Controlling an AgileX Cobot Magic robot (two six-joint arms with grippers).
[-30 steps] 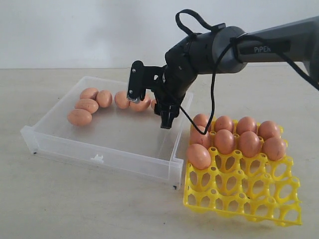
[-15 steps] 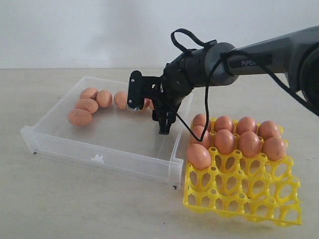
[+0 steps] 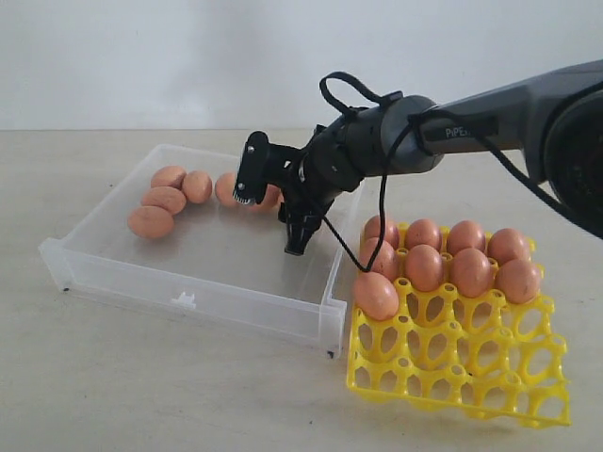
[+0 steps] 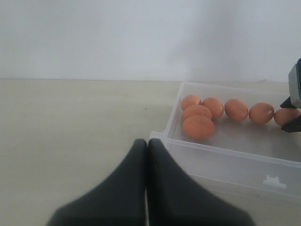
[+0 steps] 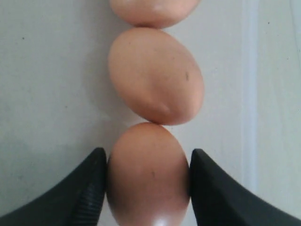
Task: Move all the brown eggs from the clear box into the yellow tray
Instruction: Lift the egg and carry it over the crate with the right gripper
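16 brown eggs (image 4: 198,127): 7 in the 1 clear box (image 3: 188,282), 9 in the 1 yellow tray (image 3: 452,381).

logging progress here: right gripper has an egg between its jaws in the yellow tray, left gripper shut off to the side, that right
Not quite. The egg held by the right gripper lies in the clear box, not the yellow tray. The exterior view shows that gripper down inside the box. The left gripper is shut, as you said.
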